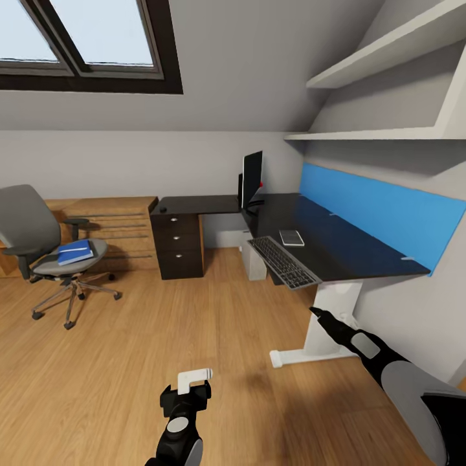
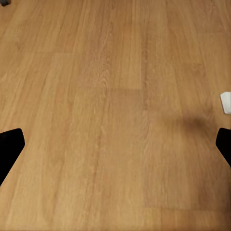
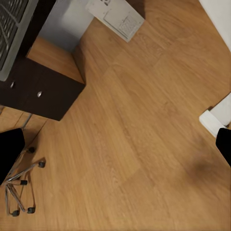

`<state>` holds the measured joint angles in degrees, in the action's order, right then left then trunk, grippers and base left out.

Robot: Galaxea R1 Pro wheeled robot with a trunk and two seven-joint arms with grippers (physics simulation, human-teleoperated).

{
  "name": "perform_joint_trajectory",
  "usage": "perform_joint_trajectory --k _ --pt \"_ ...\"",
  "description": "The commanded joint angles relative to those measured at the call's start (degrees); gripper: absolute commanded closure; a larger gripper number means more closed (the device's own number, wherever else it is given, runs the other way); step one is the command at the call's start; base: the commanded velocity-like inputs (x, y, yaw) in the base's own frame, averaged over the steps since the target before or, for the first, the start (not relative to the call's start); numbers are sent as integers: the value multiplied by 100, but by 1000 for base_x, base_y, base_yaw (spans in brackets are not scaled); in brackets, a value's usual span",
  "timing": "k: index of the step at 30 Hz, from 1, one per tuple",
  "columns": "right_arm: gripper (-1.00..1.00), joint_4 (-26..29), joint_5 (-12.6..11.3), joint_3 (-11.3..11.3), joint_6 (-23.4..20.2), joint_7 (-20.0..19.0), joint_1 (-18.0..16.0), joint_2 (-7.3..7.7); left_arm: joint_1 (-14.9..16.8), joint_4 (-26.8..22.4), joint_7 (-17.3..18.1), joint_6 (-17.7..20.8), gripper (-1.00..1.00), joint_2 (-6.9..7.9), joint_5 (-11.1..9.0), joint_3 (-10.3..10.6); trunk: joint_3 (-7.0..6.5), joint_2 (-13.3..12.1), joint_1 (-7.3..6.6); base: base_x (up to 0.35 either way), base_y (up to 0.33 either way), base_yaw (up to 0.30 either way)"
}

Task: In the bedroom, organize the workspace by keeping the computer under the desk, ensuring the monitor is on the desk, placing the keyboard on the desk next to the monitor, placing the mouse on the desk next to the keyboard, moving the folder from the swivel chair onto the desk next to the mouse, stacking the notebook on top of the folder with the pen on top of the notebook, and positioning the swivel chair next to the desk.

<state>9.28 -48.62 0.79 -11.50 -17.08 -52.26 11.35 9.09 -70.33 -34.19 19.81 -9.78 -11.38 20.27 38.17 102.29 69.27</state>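
On the tabletop (image 1: 336, 239): keyboard (image 1: 283, 261) at near edge, monitor (image 1: 252, 178) behind. Folder (image 1: 75, 252) on chair (image 1: 40, 249) seat, well apart. Left gripper (image 2: 115, 144) and right gripper (image 3: 115, 149): jaws apart, empty, over floor (image 1: 194, 336).

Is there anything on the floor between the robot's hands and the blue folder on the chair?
Nothing visible blocks the way. The folder lies on the swivel chair, and only bare wood floor stretches between it and the left gripper. The desk stands off to the right, beyond the right gripper.
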Motion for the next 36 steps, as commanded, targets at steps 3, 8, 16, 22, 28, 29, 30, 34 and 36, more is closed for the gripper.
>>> perform_joint_trajectory --k 3,8,16,22,28,29,30,34,36 --pt "-100 -2 -40 9 -141 -164 -3 55 5 -7 -42 16 -100 2 -40 12 60 125 66 0 0 0" --pt "-100 -4 -47 9 -496 -595 -3 169 5 -7 -41 18 -100 2 -40 12 150 325 176 0 0 0" --pt "-100 -10 -44 5 -928 -1482 -3 359 5 -7 -38 18 -100 2 -40 12 293 646 351 0 0 0" --pt "-100 24 -38 3 -947 -1817 -3 376 3 -7 -36 20 -100 2 -40 12 401 887 483 0 0 0" --pt "-100 282 -44 6 -954 -2025 -3 373 5 -7 -35 20 -100 2 -40 16 509 1127 615 0 0 0" --pt "-100 417 -47 3 -956 -2058 5 356 3 -7 -35 18 -100 2 -40 17 527 1167 637 0 0 0" --pt "-100 484 -48 3 -957 -2069 17 341 4 -7 -35 17 -100 2 -40 16 545 1208 659 0 0 0" --pt "-100 790 -45 3 -957 -2096 135 241 5 -6 -35 16 -100 2 -40 19 617 1368 747 0 0 0" --pt "-100 1142 -39 6 -950 -2096 292 133 5 -6 -35 17 -100 2 -40 20 653 1448 791 0 0 0"
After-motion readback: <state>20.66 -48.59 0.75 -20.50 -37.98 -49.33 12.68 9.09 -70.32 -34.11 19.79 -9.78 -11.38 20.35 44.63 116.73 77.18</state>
